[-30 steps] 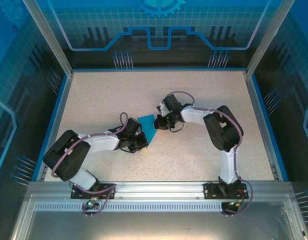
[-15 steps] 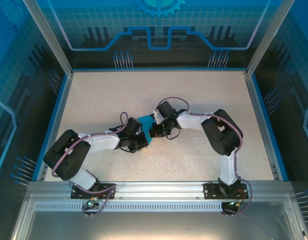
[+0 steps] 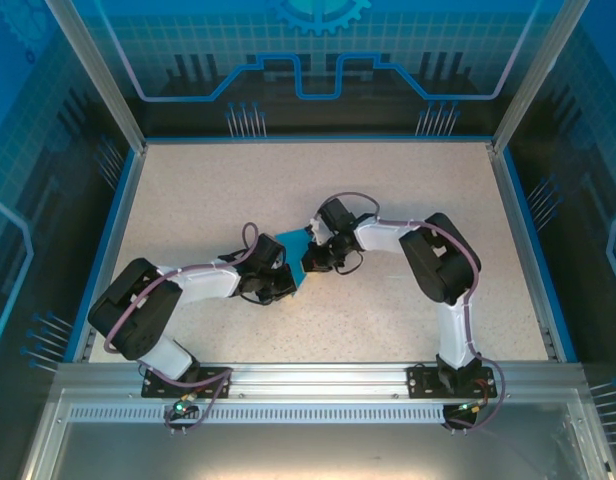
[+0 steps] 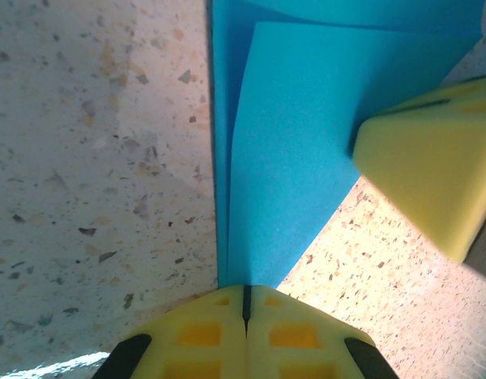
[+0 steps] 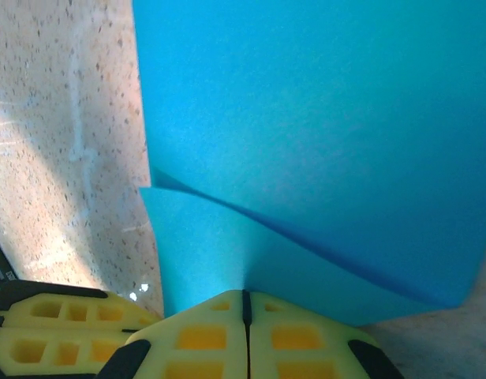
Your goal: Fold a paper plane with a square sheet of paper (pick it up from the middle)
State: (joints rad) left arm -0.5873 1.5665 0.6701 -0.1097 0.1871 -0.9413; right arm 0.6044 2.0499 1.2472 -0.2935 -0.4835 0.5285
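Top external | sheet (image 3: 292, 243) between left tool (image 4: 244, 292) and right tool (image 5: 244, 296) | left pinches it, right presses on it

Both our black-and-white arms bend inward and low; our yellow-fingered left claw (image 4: 244, 298) and yellow-fingered right claw (image 5: 244, 304) sit nearly tip to tip, jaws pressed together.

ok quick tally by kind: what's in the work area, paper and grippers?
square sheet of paper, teal-blue, partly folded over: 1
Grippers with yellow fingers: 2, the left gripper and the right gripper, both shut, the paper running in at the left one's tips and the right one's tips pressing on it
Total: 3
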